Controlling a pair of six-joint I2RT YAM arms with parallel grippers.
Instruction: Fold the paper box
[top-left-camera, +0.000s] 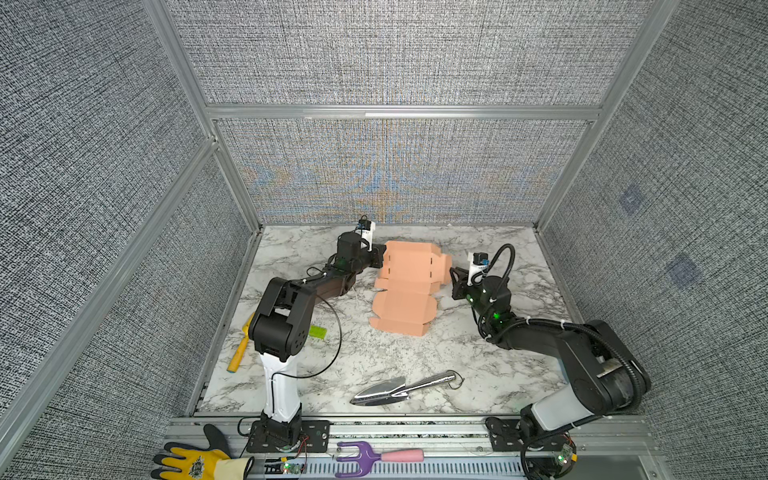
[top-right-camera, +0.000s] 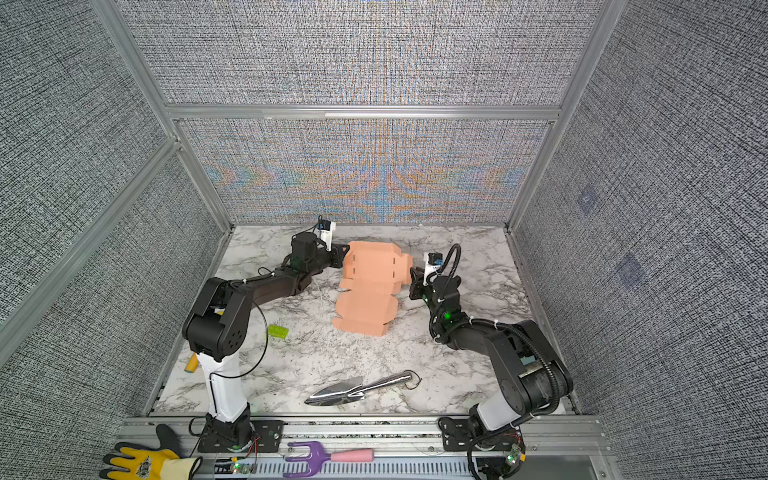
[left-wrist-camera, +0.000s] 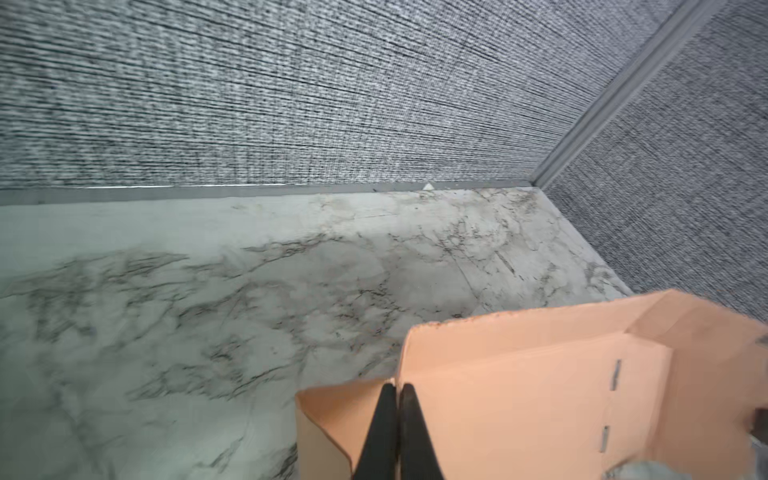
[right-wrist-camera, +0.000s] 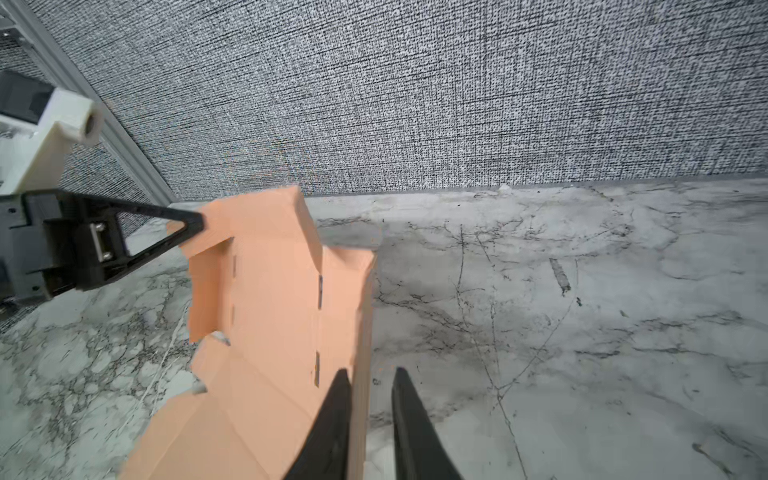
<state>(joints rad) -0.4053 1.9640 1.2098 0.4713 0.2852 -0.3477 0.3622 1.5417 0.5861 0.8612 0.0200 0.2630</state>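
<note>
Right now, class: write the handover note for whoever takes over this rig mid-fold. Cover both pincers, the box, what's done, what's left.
Left pincer: shut on a side flap of the paper box.
Right pincer: open, jaws straddling the opposite raised flap, not clamping it.
Position: the paper box sits toward the back of the marble table, between both arms.
Done: far-end side flaps lifted.
Left: near panels lie mostly flat; nothing tucked, box not closed.

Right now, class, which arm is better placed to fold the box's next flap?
Left, probably: the left tool is shut on a flap of the paper box, while the right tool stands open, straddling the opposite wall.
</note>
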